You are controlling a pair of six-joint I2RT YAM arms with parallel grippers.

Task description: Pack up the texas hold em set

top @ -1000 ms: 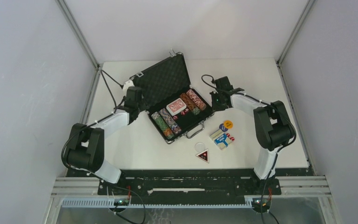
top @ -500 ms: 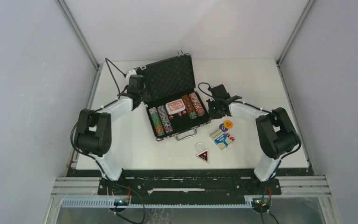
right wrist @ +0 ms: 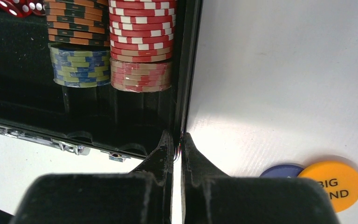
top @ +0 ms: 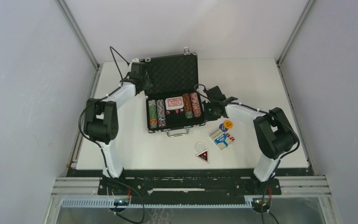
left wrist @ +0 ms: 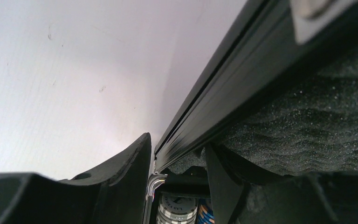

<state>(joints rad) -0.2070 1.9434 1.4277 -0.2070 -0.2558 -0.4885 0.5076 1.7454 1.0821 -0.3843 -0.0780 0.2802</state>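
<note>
Case [top: 175, 129] is set open mid-counter [top: 130, 149], w/ lid [top: 175, 74] stood up at its back. Chips [top: 156, 114] and red deck [top: 174, 103] are seated in the foam slots. Blue deck [top: 219, 138], tokens [top: 226, 125] and a triangular tag [top: 203, 156] are found outside, off the case's right-front corner and apart from it, so packing is judged approx. half done.

Left end effector [left wrist: 177, 149] is set part-open astride the lid's left edge, one finger on each side, and seems clamped on it. This is prob. so the lid is propped and the case steadied. Right end effector [right wrist: 181, 137] is pinched almost shut on the case's thin right wall, beside the red chip stack, likely as a 2nd anchor vs. sliding.

Edges: the right wall is thin, so slip is judged possible, and the lid rim is metal-trimmed. Room: bare counter is seen left of and in front of the case. The right side is taken up by the loose items, so a release is judged needed before they can be fetched.
</note>
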